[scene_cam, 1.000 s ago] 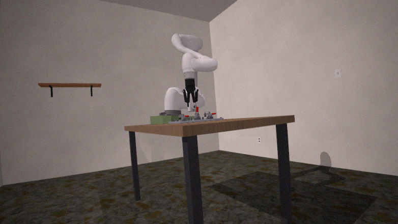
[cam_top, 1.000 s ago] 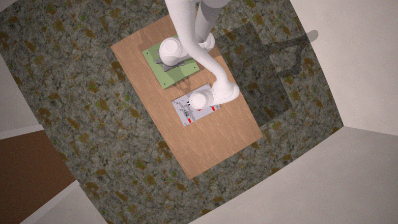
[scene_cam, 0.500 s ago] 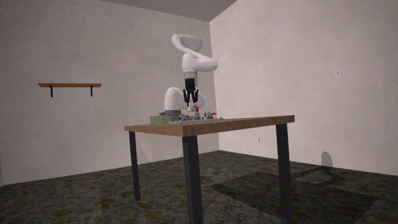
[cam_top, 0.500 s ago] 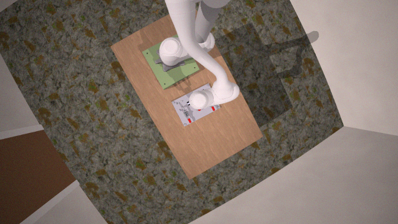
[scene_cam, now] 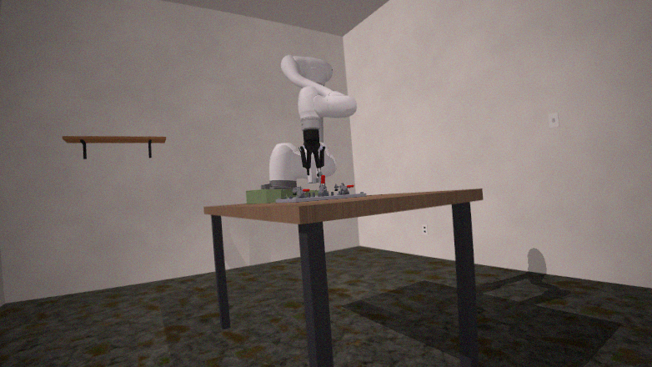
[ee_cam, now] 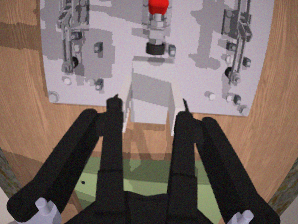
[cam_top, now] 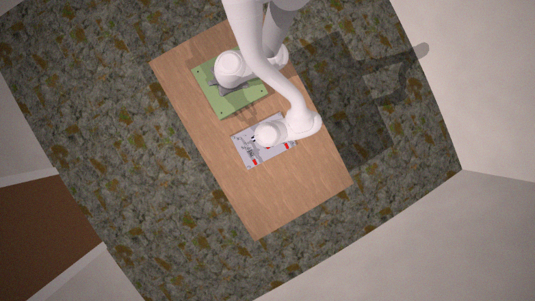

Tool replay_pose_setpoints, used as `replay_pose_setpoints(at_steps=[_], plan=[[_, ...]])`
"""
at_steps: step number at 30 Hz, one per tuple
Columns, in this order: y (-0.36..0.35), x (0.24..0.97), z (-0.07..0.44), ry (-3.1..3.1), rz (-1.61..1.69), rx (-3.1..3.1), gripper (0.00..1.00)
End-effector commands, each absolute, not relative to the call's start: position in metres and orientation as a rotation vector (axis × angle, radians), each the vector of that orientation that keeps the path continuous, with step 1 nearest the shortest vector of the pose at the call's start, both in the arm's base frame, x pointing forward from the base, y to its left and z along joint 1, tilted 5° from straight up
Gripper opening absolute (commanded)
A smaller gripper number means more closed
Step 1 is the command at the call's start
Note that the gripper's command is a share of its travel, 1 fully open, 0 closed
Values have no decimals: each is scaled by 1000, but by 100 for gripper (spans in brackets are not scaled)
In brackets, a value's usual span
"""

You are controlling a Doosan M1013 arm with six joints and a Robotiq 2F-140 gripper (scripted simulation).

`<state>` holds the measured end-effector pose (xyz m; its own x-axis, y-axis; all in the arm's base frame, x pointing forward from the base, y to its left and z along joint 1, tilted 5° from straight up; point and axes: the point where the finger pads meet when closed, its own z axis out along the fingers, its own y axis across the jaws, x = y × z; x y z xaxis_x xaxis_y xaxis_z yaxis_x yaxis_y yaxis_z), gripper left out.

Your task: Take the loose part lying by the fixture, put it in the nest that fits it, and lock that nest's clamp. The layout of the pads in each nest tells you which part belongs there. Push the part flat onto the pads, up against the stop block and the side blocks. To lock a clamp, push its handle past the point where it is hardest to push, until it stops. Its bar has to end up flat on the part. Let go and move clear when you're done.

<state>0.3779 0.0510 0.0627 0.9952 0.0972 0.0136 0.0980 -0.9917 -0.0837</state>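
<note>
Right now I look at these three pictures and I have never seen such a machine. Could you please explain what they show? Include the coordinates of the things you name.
The machine is one white jointed arm, bolted down on a green block (cam_top: pixel 239 105) (scene_cam: pixel 261 196) on a wooden table (cam_top: pixel 295 202) (scene_cam: pixel 387 200). One picture looks down from above, one from the side of the room, one from the arm's wrist. The black two-finger gripper (scene_cam: pixel 313 174) (ee_cam: pixel 150 88) is shut on a pale, channel-shaped part (ee_cam: pixel 150 91). Below it lies a grey fixture plate (cam_top: pixel 245 164) (ee_cam: pixel 200 75) with three red-handled clamps; the middle handle (scene_cam: pixel 323 179) (ee_cam: pixel 158 6) stands up.
</note>
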Motion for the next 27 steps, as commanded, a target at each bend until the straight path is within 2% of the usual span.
replay_pose_setpoints(at_steps=[1, 27], plan=[[53, 377, 63, -162, -18, -3054, 10], [55, 378, 62, -162, -18, -3054, 10]])
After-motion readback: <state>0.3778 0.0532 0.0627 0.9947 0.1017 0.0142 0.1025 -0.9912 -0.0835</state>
